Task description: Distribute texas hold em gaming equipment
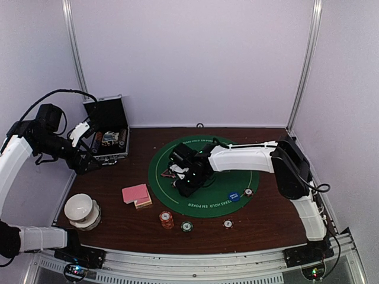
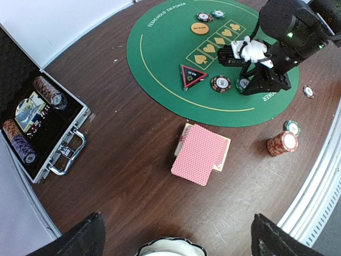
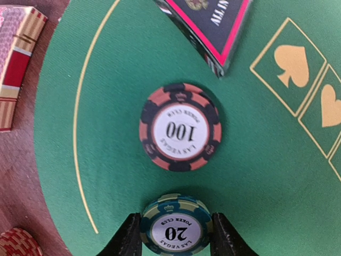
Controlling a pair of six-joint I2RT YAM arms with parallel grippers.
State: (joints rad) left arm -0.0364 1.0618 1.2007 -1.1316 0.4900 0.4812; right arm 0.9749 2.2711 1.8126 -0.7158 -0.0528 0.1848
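Green 20 chip (image 3: 171, 226), where's it sitting?
— I've got it on the green mat (image 3: 256, 176), right gripper (image 3: 175, 220) pinching it by both edges; the 100 chip (image 3: 180, 126) lies just beyond, not touching.
— And your left?
— Left gripper (image 2: 175, 226) hangs spread wide, nothing in it, above the table (image 2: 133, 176); pink-backed cards (image 2: 200, 157) lie beside the mat, red chip stack (image 2: 281, 144) near them on the wood.

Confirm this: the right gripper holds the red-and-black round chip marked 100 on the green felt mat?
No. In the right wrist view the right gripper holds the green-striped round chip marked 20 on the green felt mat; the red-and-black 100 chip lies free just beyond it.
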